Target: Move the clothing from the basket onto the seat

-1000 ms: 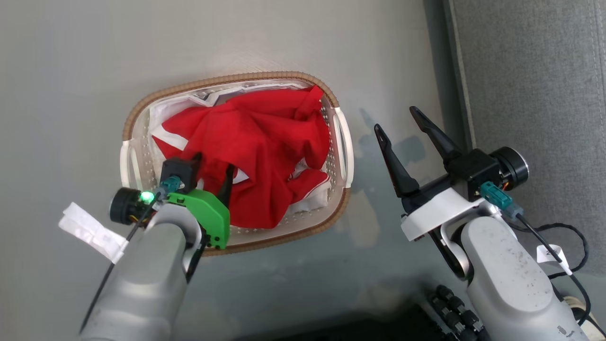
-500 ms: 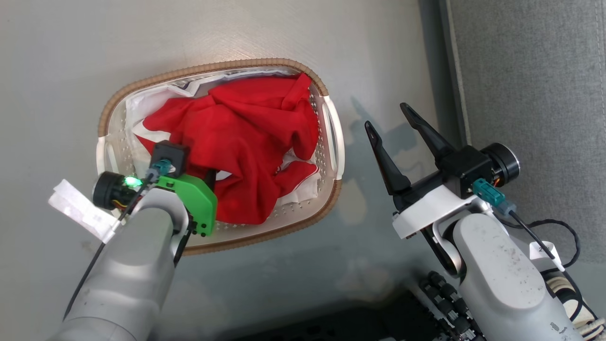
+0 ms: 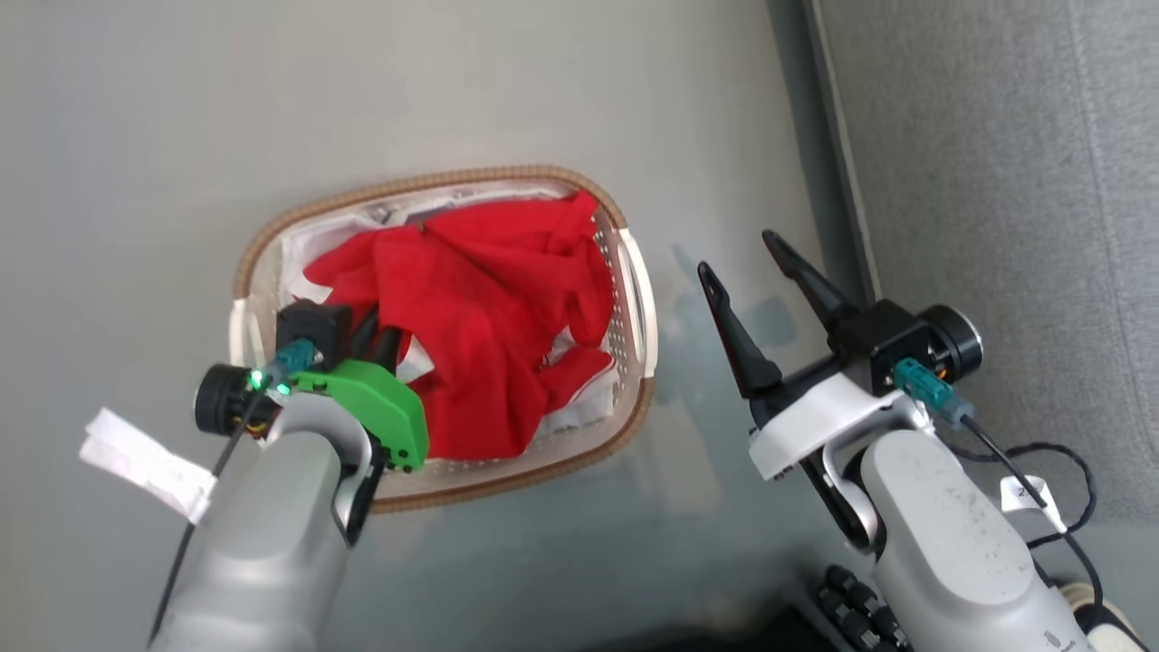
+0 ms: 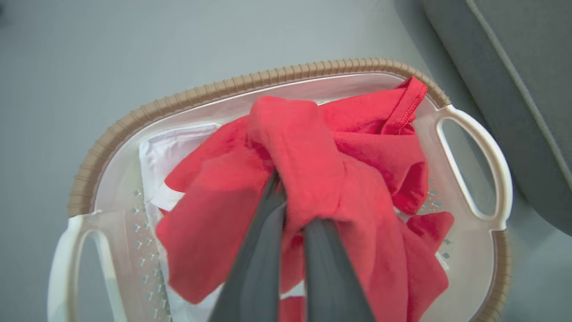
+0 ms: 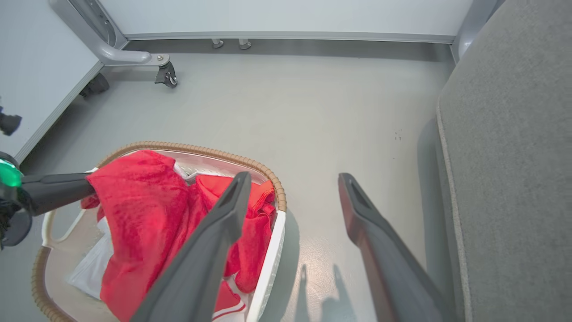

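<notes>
Two claws are in sight. The left claw [image 3: 378, 337] is pinched tight on a fold of the bright red cloth garment with white trim [image 3: 489, 308] — its two dark fingers are pressed together, with red cloth bunched up over them. The garment lies in the oval white plastic basket with little holes and a brown woven rim [image 3: 435, 181], which sits on the pale grey floor [image 3: 272, 109]. A plain white sheet [image 4: 165, 147] lies under the red cloth. The right claw [image 3: 738, 254] has its fingers wide apart and holds nothing; it hangs over the floor between the basket and the big grey cloth sofa seat [image 3: 996, 181]. Far back, a grey metal frame with a small wheel [image 5: 129, 57] stands by the wall. Red cloth hides the left claw's tips — how deep the fold goes is hard to tell. A green part [image 3: 380, 421] of the left arm covers the basket's near corner.
</notes>
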Available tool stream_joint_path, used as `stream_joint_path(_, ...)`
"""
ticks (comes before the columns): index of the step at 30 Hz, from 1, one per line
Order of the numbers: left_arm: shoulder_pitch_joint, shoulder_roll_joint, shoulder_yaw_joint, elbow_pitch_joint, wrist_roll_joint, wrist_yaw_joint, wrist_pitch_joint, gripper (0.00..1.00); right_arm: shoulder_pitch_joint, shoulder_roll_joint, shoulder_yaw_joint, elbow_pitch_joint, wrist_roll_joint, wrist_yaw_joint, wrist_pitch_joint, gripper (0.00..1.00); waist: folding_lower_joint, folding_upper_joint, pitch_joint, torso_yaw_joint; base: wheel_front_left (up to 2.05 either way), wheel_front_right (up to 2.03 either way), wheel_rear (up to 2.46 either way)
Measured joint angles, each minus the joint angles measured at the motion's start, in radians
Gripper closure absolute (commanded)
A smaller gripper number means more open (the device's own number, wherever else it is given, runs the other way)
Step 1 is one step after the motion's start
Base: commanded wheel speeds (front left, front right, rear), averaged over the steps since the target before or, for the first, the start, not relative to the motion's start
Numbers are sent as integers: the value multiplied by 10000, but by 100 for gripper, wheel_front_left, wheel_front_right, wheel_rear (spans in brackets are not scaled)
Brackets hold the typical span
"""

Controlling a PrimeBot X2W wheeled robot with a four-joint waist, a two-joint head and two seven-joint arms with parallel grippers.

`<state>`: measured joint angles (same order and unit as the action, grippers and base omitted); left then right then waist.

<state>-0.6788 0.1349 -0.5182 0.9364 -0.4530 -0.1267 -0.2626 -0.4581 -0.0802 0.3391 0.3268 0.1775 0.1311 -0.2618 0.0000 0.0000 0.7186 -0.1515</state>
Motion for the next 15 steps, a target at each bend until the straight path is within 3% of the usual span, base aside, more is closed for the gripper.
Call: stream_joint_path(15,2482,-573,1616,-3049,869,-13,4,100,955,52,-215,311,171,0,0,0,0,0,-2549,642,0,0,0)
